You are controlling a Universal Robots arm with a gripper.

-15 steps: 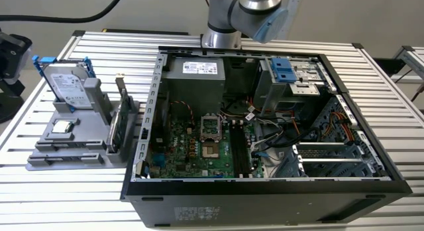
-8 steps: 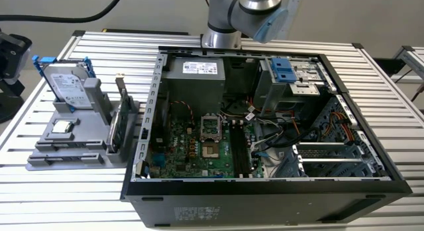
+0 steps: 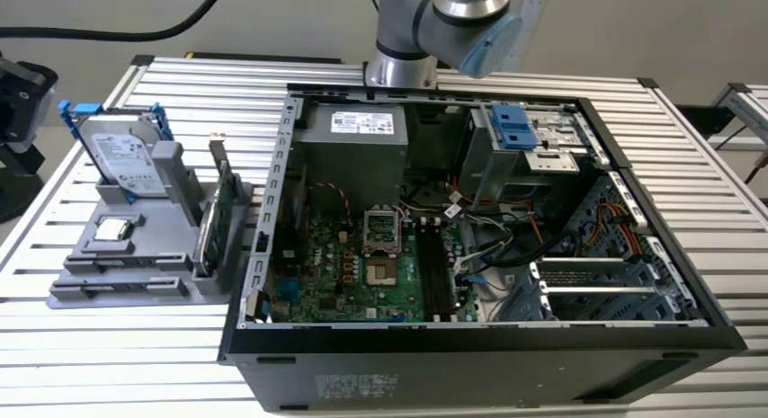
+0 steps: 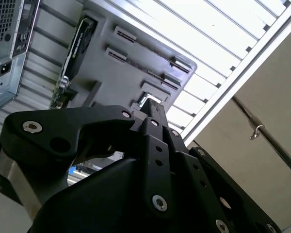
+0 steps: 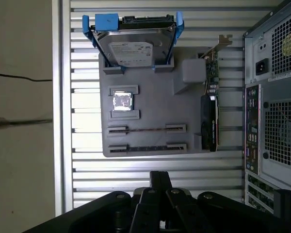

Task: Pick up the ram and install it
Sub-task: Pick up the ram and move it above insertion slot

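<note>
In the first wrist view the black gripper [image 5: 160, 175] hangs closed and empty above the slatted metal table [image 5: 87, 170]. The long, thin dark ram [image 5: 148, 147] sits in the grey plastic holder [image 5: 155, 107], in the slot nearest it.

Your gripper [image 5: 160, 177] hangs above slatted table [image 5: 136, 167]; clear air from it to ram [image 5: 146, 147] in gray holder [image 5: 150, 104] ahead. Farther on, hard drive [image 5: 133, 43] stands tall. Graphics card [image 5: 209, 116] and computer case [image 5: 271, 97] wall off one side of holder.
</note>
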